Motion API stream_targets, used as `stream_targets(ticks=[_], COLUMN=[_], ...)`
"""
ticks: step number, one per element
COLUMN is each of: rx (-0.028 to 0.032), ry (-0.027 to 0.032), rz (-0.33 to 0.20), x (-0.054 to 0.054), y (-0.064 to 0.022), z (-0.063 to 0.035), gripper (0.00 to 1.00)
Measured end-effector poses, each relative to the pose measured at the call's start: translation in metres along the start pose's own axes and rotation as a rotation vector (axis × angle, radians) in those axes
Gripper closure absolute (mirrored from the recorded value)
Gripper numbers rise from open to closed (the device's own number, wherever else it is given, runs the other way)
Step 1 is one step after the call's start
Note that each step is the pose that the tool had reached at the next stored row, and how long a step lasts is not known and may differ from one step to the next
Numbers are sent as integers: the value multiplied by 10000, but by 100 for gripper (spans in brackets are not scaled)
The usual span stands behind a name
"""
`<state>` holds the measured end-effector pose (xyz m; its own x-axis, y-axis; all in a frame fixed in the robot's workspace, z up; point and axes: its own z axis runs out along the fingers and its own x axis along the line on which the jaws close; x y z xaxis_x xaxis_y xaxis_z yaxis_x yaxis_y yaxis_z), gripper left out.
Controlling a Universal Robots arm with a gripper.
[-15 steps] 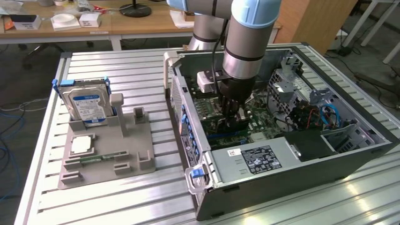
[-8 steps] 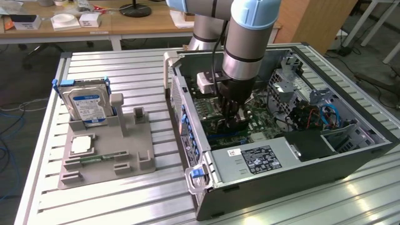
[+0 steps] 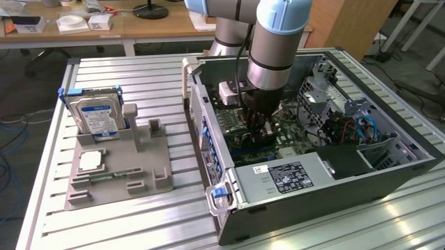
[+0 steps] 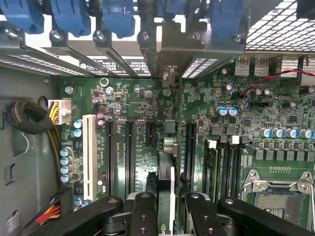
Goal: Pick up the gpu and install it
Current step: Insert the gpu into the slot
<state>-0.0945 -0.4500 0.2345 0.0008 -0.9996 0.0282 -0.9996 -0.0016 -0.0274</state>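
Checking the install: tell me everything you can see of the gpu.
The gpu is a thin card seen edge-on, greyish-dark, with a silvery metal bracket at its far end. The claw grips its two faces, holding it upright over the green motherboard, lined up among the black slots. Seating cannot be told.

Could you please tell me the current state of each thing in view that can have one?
hand: shut on the gpu, inside the computer case.
gpu: held edge-on over the slots of the motherboard; seated or not, cannot tell.
computer case: lying on its side, open.
hard drive: upright in the grey fixture.
memory stick: standing on edge in the grey fixture.
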Motion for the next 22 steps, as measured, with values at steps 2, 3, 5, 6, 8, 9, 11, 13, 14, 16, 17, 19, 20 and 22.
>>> stream_targets(ticks=[2,3,5,6,8,9,11,13,14,16,17,19,20,22], rx=[1,1,1,2,1,1,2,2,-4,-8,-6,-3,-2,-2], ry=[-2,-2,-3,-3,-1,-1,-2,-2,5,9,5,-2,-2,-2], rz=[1,0,0,0,0,0,-1,-2,-2,-1,0,0,0,0], x=[0,0,-1,-1,0,-1,-1,-1,-1,-1,-1,-2,-2,-2], y=[0,0,0,0,0,0,0,1,2,4,4,4,3,3], z=[1,1,1,1,5,7,16,36,45,52,55,58,57,58], gripper=[73,73,73,73,73,73,73,73,73,73,73,73,73,73])
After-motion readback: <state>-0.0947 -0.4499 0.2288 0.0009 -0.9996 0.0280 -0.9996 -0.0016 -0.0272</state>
